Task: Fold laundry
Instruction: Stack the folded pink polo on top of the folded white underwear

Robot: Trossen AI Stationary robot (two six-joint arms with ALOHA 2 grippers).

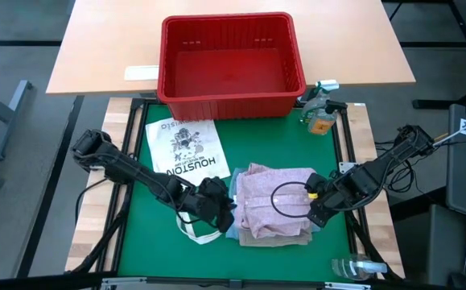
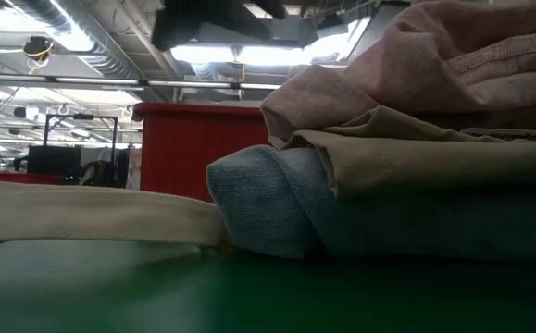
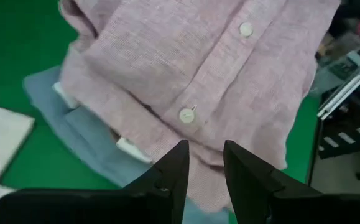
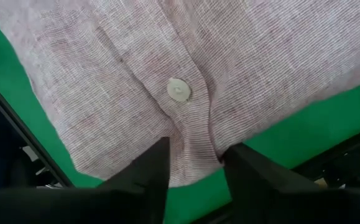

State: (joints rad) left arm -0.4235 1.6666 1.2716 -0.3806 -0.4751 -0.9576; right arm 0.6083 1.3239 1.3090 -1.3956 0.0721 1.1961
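The laundry lies in a stack on the green mat: the pink buttoned shirt (image 1: 273, 201) on top, a tan piece (image 2: 416, 148) under it, and blue jeans (image 2: 268, 213) at the bottom. My left gripper (image 1: 220, 205) is at the stack's left edge. Its fingers are a little apart over the shirt's edge (image 3: 204, 165), with nothing seen pinched between them. My right gripper (image 1: 317, 211) points down at the stack's right edge and is open over the shirt's button strip (image 4: 195, 162). My right gripper comes from above. Its open fingers (image 4: 148, 174) stand on either side of a raised crease in the shirt's button strip (image 4: 192, 140), just below a button. I cannot tell whether they touch the cloth. The shirt lies on the stack.
A white printed cloth bag (image 1: 186, 149) lies left of the stack, and its strap (image 2: 92, 217) runs along the mat near the jeans. The red basket (image 1: 231, 64) stands at the far edge. A spray bottle (image 1: 321, 109) is at the far right, and a clear bottle (image 1: 357, 266) at the near right.
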